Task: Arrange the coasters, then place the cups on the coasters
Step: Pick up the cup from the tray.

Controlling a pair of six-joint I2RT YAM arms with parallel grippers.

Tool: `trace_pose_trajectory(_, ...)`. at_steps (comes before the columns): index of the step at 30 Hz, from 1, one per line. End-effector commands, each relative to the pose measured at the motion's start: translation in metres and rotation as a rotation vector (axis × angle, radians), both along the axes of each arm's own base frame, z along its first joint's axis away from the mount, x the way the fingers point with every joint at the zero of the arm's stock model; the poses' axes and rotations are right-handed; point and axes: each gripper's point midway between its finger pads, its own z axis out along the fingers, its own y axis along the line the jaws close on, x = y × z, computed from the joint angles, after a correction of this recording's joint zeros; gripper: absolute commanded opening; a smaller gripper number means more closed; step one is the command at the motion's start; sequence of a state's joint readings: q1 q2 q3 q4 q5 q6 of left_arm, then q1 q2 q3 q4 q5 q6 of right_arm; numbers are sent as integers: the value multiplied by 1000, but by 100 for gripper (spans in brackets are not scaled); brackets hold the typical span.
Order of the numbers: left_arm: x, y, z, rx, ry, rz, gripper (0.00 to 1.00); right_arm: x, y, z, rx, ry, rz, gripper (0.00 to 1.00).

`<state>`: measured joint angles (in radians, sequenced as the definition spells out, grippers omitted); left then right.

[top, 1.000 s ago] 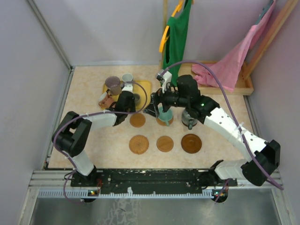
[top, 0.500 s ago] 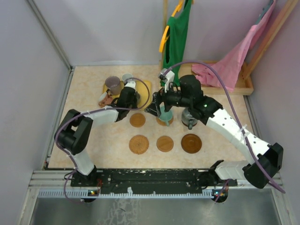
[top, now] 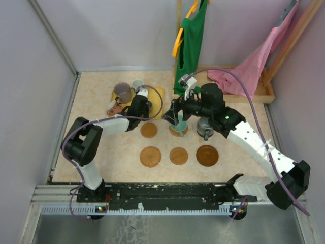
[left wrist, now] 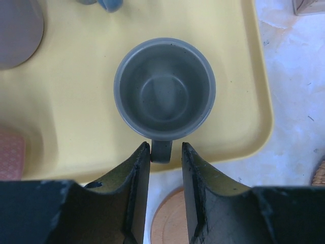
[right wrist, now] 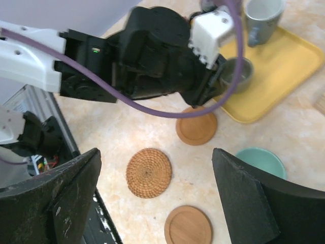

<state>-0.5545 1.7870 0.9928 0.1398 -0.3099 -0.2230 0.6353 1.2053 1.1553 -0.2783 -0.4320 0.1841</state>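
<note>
Wrist view: purplish cup (left wrist: 18,30) cut by frame edge; coaster (left wrist: 167,223) half hidden behind left claw (left wrist: 166,150) fingers.

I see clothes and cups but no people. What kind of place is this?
Probably a robot test booth, set up like a home: plain grey walls box in a small beige table, with a green sleeveless top on a hanger and a yellow rectangular tray.

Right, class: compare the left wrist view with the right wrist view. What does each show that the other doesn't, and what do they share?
Only left wrist: the grey cup's empty inside, its handle between the left gripper's fingers. Only right wrist: the teal cup and the left arm from outside. Both: the yellow tray, that grey cup, one smooth coaster.
</note>
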Motion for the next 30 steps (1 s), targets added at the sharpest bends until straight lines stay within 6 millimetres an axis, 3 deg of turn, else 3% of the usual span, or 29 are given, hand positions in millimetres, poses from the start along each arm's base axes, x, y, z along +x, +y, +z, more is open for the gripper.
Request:
trace_pose_trajectory(1,9,-6,9,-20,-19,-5,38,23,-31,28,64,-76,-166,91)
trace_pose_trajectory(6,11,-7,9,-31,-15,-5,36,40,-68,28,68,-88,-338,99)
trace_pose_trajectory(10,11,-7,6,-35,-7,-7,36,42,-84,28,70,-88,-381,99)
trace_pose_trajectory(22,16,-8,6,-31,-8,1,35,36,-82,21,88,-60,-364,99)
trace_pose_trajectory(30,20,-7,2,-18,0,3,23,34,-84,21,93,-57,-368,98)
